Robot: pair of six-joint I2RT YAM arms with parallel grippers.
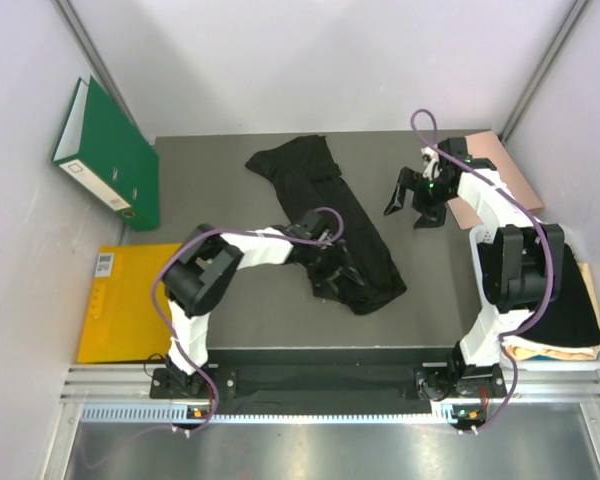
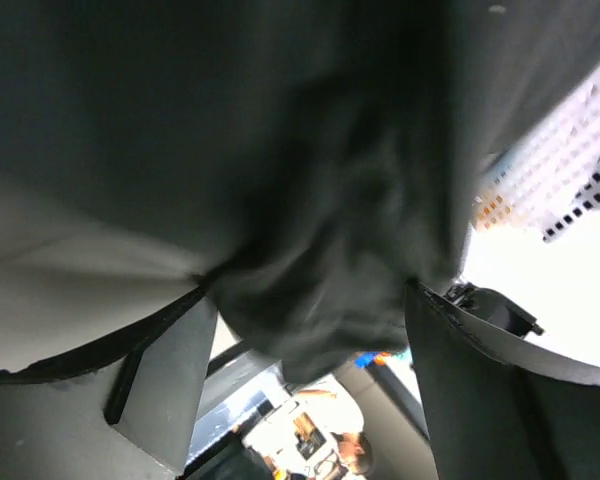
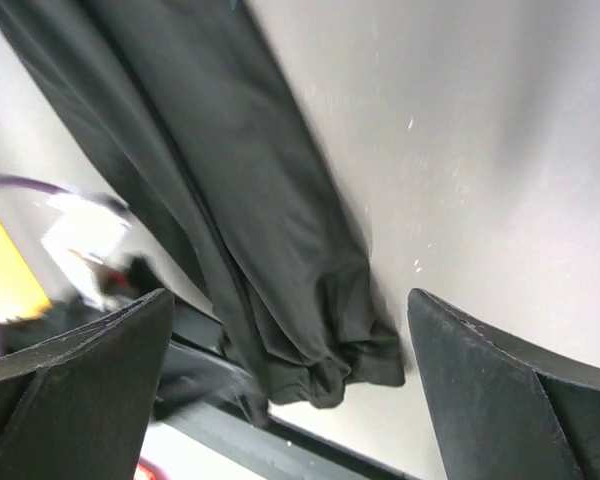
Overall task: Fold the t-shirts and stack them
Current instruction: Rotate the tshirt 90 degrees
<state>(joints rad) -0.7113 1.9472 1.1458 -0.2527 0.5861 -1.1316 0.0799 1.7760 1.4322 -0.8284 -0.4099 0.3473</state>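
A black t-shirt [image 1: 325, 205] lies crumpled in a long diagonal strip on the dark table [image 1: 220, 190]. My left gripper [image 1: 330, 268] is down on the shirt's near end. In the left wrist view its fingers [image 2: 165, 370] stand apart, and a bunch of the black fabric [image 2: 320, 250] sits between them at the tips [image 2: 310, 300]. My right gripper [image 1: 410, 208] hovers open and empty to the right of the shirt, at the back right. In the right wrist view [image 3: 290, 300] the shirt [image 3: 250, 220] lies beyond the wide-spread fingers, untouched.
A green binder [image 1: 105, 155] leans on the left wall, with a yellow folder [image 1: 130, 300] below it. A pinkish board [image 1: 505, 165] lies at the back right. A white bin [image 1: 590, 360] at the right holds folded dark and tan cloth.
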